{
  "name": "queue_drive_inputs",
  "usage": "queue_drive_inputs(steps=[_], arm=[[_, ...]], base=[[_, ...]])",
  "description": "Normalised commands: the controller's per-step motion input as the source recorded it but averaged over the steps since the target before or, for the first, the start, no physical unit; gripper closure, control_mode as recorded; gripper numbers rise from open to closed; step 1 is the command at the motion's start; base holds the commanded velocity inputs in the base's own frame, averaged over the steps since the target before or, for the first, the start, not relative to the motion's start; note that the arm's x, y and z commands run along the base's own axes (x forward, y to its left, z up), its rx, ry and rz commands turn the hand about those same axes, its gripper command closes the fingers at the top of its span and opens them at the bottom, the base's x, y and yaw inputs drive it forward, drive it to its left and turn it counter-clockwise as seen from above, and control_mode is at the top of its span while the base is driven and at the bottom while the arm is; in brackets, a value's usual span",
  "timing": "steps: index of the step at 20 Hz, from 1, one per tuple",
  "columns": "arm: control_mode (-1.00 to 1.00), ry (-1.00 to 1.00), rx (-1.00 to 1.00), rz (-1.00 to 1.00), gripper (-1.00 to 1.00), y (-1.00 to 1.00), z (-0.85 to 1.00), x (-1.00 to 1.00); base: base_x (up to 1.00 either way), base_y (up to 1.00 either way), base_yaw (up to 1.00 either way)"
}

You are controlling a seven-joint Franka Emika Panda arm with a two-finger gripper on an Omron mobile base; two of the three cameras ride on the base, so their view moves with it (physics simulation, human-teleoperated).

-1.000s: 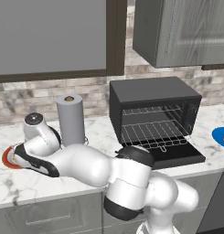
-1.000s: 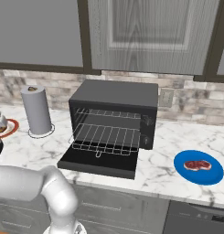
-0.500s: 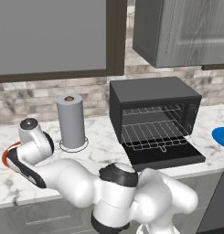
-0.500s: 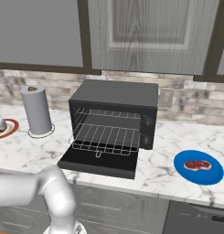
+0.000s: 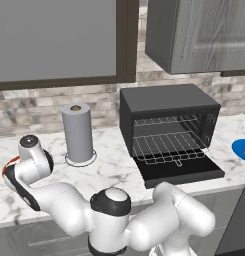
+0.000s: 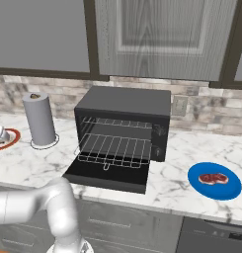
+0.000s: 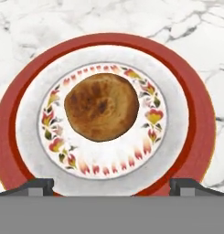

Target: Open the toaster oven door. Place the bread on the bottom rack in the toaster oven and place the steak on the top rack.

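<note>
Pincer (image 7: 111, 186) spread wide and holding nothing, poised directly above the bread (image 7: 101, 106), which sits centred on a red-rimmed plate (image 7: 191, 114) at the bench's far left; probably some descent left. Toaster oven door (image 6: 106, 177) already down.

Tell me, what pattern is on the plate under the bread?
The plate is white with a red rim and a floral ring around the bread; the hand view shows it best.
</note>
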Motion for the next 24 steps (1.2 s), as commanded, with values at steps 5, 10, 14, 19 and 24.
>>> queue_drive_inputs(steps=[5,10,14,19,24], arm=[[-1.00,0.00,0.00,0.00,-1.00,0.35,-0.17,0.38],[-1.00,0.00,0.00,-0.01,-1.00,0.08,-0.17,0.20],[-1.00,0.00,0.00,-0.03,-1.00,0.00,-0.21,0.07],[-1.00,0.00,0.00,-0.01,-1.00,0.00,-0.30,0.11],[-1.00,0.00,0.00,0.00,-1.00,0.05,-0.30,0.24]], base=[[0.00,0.00,0.00],[0.00,0.00,0.00],[0.00,0.00,0.00],[0.00,0.00,0.00],[0.00,0.00,0.00]])
